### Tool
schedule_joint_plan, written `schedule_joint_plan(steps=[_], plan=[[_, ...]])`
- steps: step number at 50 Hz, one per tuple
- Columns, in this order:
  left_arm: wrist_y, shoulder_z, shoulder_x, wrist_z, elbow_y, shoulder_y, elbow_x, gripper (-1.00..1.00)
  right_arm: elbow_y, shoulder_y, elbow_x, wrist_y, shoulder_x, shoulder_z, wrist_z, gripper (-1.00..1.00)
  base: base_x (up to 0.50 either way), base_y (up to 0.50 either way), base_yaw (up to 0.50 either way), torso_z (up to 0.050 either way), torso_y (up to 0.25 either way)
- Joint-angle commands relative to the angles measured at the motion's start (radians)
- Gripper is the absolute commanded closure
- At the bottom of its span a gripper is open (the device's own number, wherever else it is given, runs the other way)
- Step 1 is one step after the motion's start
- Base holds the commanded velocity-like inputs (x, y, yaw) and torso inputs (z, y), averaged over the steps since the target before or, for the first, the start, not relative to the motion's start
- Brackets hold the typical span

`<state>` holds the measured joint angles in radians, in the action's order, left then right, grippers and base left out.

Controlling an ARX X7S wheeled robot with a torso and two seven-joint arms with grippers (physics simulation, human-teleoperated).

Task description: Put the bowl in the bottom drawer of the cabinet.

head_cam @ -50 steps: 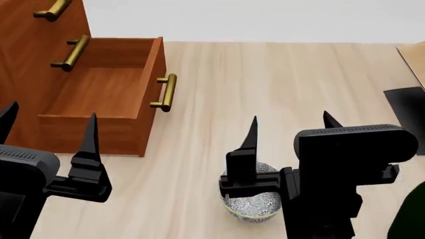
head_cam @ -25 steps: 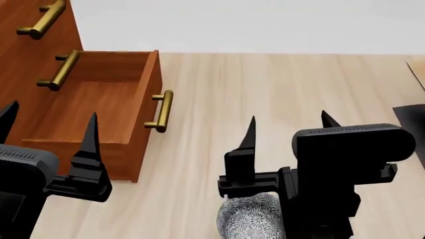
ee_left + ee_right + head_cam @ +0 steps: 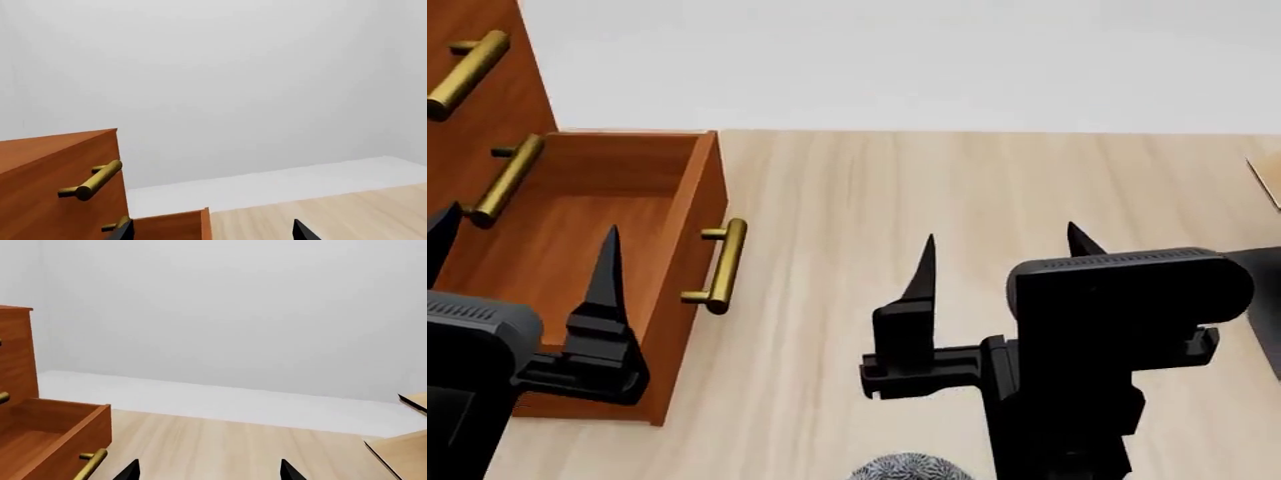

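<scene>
The cabinet [image 3: 481, 110] stands at the head view's left, reddish-brown with brass bar handles. Its bottom drawer [image 3: 574, 240] is pulled out and empty inside, brass handle [image 3: 718, 265] on its front. Only a sliver of the blue-and-white bowl [image 3: 908, 468] shows on the pale wooden floor at the bottom edge, below my right gripper [image 3: 1001, 240]. That gripper is open and holds nothing. My left gripper [image 3: 527, 240] is open too, over the drawer's near corner. The wrist views show the drawer [image 3: 170, 227] [image 3: 47, 440] past the open left gripper [image 3: 213, 235] and right gripper [image 3: 210, 474].
A pale wooden rack [image 3: 400, 450] on a black base [image 3: 1270, 330] sits at the far right. Pale wooden floor [image 3: 961, 190] runs between cabinet and rack, up to a white wall [image 3: 894, 60].
The head view has shifted: cabinet and drawer slid left and down in it, and the bowl dropped to the bottom edge. Both grippers keep their places in the view, still open.
</scene>
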<state>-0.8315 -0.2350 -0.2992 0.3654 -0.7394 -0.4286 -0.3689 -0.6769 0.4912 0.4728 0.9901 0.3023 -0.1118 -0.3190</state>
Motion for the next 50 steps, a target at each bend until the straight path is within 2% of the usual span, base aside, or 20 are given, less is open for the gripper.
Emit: schedule_joint_plan(steps=[1,37,50], plan=[[0.001,0.001,-0.004,0.005,-0.002,0.000,-0.006,-1.00,-0.001,0.001,0.002,-0.001,0.003,-0.006,-0.005,-1.00,0.21,-0.08,0.00,0.000,0.000],[-0.017,-0.007,-0.010,0.027,-0.006,-0.010,-0.022,-1.00,-0.008,0.002,0.020,-0.007,0.014,-0.004,-0.016,-1.00,0.22,-0.01,0.00,0.000,0.000],[-0.038,-0.011,-0.016,0.034,0.001,-0.022,-0.028,-1.00,-0.003,0.009,0.021,-0.015,0.020,-0.011,-0.016,-1.00,0.01,0.00,0.00,0.000,0.000]])
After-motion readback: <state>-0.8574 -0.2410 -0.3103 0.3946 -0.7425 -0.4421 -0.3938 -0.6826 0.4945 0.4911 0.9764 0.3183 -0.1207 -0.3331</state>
